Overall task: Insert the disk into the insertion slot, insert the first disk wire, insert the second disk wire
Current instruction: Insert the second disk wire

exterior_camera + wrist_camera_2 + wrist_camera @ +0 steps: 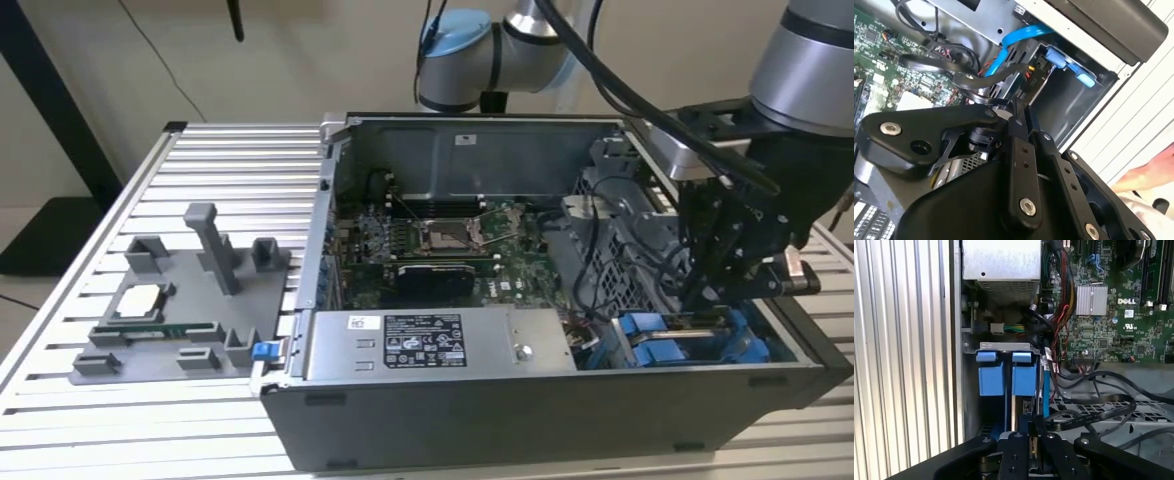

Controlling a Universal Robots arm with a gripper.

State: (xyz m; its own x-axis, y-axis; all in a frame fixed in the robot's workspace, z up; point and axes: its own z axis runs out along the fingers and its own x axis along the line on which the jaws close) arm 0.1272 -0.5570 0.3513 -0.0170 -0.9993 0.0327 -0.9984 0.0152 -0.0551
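Gripper (1030,432) low at the insertion slot (1004,347), fingertips hidden.

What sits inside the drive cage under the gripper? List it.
In the first wrist view, the drive cage holds two blue carriers side by side, with a blue cable alongside. The gripper covers the lower part, so anything deeper is hidden.

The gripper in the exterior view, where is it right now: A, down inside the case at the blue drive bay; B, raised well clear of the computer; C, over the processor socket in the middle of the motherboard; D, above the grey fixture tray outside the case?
A: in the exterior view the gripper is lowered inside the open computer case, at the blue-fitted insertion slot on the exterior view's right.
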